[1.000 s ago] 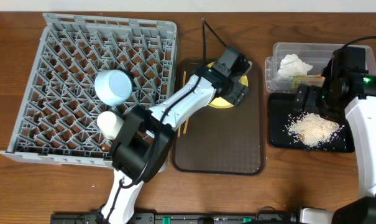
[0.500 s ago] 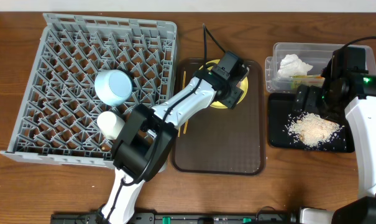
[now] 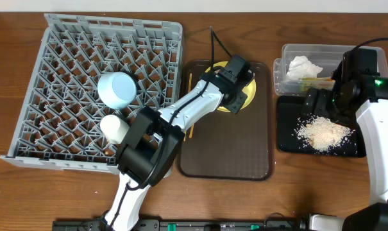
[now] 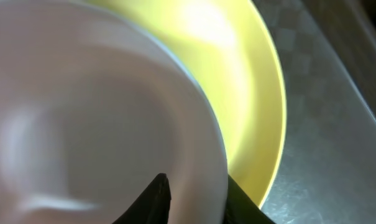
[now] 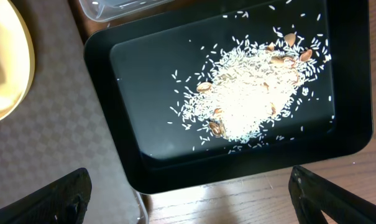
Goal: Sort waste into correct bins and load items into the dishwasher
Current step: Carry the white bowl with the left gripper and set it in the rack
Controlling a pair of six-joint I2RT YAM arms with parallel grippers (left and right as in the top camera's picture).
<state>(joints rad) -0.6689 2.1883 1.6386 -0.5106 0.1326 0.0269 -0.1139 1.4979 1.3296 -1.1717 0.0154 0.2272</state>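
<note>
left gripper (image 4: pixel 194 196): clamped on cream bowl (image 4: pixel 82 124) rim, bowl on yellow plate (image 4: pixel 253 106) | right gripper (image 5: pixel 194 186): jaws wide apart, above rice (image 5: pixel 250 93) in black tray (image 5: pixel 144 130)

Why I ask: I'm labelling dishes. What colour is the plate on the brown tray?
Plain yellow. The plate, under the cream-white bowl, shows best in the left wrist view.

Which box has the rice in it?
The shallow black tray. The clear tub beside it holds a white tissue instead.
</note>
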